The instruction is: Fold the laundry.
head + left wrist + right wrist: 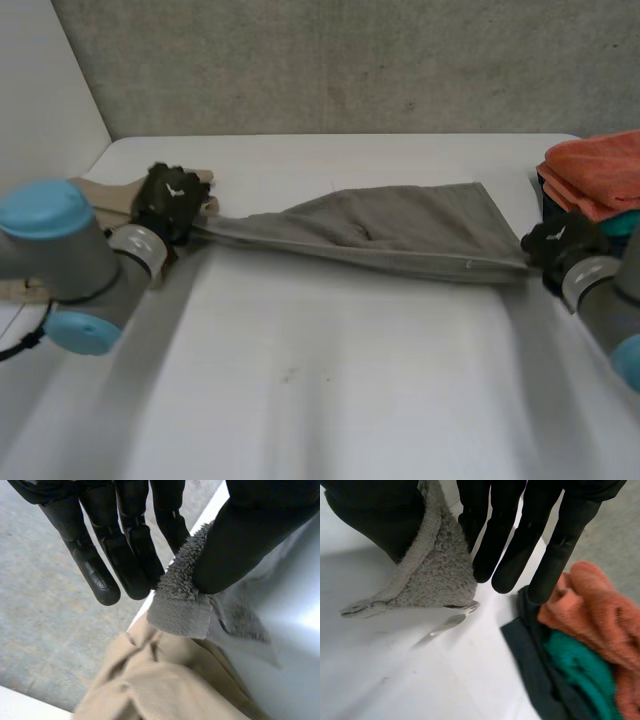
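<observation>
The soft, light towel (400, 232) sags limp, stretched between both hands over the table (330, 400); its corners are the best hold. The left hand (172, 200) pinches one end corner and the right hand (553, 243) the other. Beige cloth (100, 195) lies left and a folded pile (600, 170) right

Across the white table's (330, 400) far half stretched a grey towel (400, 232), pulled out sideways. Just beyond the towel's left end lay a crumpled beige cloth (105, 197). Beside its right end sat a pile: an orange towel (600, 170) atop a teal cloth (575, 665) and a dark cloth (535, 670).
</observation>
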{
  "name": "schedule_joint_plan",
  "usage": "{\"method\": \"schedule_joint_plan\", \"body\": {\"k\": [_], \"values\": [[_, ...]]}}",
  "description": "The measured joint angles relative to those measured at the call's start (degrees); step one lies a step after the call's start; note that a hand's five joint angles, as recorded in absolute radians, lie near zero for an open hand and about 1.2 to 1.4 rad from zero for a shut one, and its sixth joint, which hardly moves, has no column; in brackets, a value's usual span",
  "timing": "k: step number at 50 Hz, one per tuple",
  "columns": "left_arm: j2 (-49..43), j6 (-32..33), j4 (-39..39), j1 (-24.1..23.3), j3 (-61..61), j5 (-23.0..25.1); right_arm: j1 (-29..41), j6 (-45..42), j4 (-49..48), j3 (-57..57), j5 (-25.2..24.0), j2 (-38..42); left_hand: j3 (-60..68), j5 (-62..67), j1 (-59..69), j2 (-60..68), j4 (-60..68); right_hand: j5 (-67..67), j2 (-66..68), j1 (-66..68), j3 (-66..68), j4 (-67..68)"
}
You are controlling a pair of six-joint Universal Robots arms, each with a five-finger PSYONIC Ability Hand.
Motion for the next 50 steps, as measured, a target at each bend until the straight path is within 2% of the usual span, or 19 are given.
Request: {"method": "schedule_joint_plan", "body": {"k": [4, 5, 9, 13, 18, 23, 29, 34, 37, 40, 42, 48, 50], "values": [[8.9, -3.2, -7.9, 0.1, -1.3, -0.2, -0.3, -1.2, 5.6, -1.4, -0.3, -7.2, 0.2, 1.2, 0.2, 0.0, 0.0, 0.0, 0.0, 0.0, 0.0, 0.0], [11.9, -4.5, -10.9, 0.1, -1.5, -0.2, -0.4, -1.3, 6.1, -1.6, -0.3, -7.9, 0.2, 1.2, 0.2, 0.0, 0.0, 0.0, 0.0, 0.0, 0.0, 0.0], [24.1, -11.0, -24.8, 0.2, -0.7, -0.2, -1.2, -3.0, 15.6, -7.6, -0.8, -18.9, 0.2, 1.2, 0.2, 0.1, 0.0, 0.0, 0.0, 0.0, 0.0, 0.0], [31.9, -16.5, -36.5, 0.4, 2.1, 0.1, -1.8, -5.0, 22.7, -13.9, -1.2, -24.1, 0.2, 1.2, 0.2, 0.1, 0.0, 0.0, 0.0, 0.0, 0.0, 0.0], [34.9, -19.9, -45.4, 0.6, 4.8, 0.3, -2.2, -7.8, 29.0, -18.7, -1.5, -26.0, 0.2, 1.2, 0.2, 0.1, 0.0, 0.0, 0.0, 0.0, 0.0, 0.0], [32.2, -20.5, -48.3, 1.0, 5.6, 0.1, -2.7, -9.9, 31.9, -19.3, -1.6, -23.9, 0.2, 1.2, 0.2, 0.1, 0.0, 0.0, 0.0, 0.0, 0.0, 0.0], [19.7, -19.4, -44.3, 2.6, 7.6, -0.3, -2.6, -11.1, 31.1, -19.3, -0.6, -12.2, 0.2, 1.2, 0.2, 0.1, 0.0, 0.0, 0.0, 0.0, 0.0, 0.0], [10.4, -17.6, -39.3, 2.2, 13.7, -1.8, -1.9, -10.8, 26.2, -24.5, 1.7, -3.4, 0.2, 1.2, 0.2, 0.1, 0.1, 0.0, 0.0, 0.0, 0.0, 0.0], [4.3, -16.4, -33.1, 0.4, 23.5, -4.6, -0.7, -10.6, 18.4, -31.7, 4.4, 1.8, 0.2, 1.2, 0.2, 0.2, 0.2, 0.0, 0.0, 0.0, 0.0, 0.0], [2.3, -16.0, -27.9, -1.0, 30.4, -6.5, 0.4, -10.5, 11.2, -36.7, 5.8, 3.8, 0.2, 1.2, 0.2, 0.2, 0.2, 0.0, 0.0, 0.0, 0.0, 0.0], [1.3, -15.9, -20.8, -2.4, 37.0, -8.0, 1.5, -10.5, 2.4, -40.9, 6.4, 4.7, 0.3, 1.2, 0.2, 0.2, 0.2, 0.0, 0.0, 0.0, 0.0, 0.0], [1.8, -16.1, 0.4, -4.0, 44.7, -9.7, 3.2, -10.1, -21.1, -44.3, 4.7, 4.6, 0.3, 1.2, 0.4, 0.3, 0.2, 0.0, 0.0, 0.0, 0.0, 0.0], [2.2, -16.2, 4.5, -4.1, 44.7, -9.8, 3.5, -9.9, -25.0, -43.7, 3.9, 4.4, 0.3, 1.2, 0.4, 0.3, 0.2, 0.0, 0.0, 0.0, 0.0, 0.0]]}}
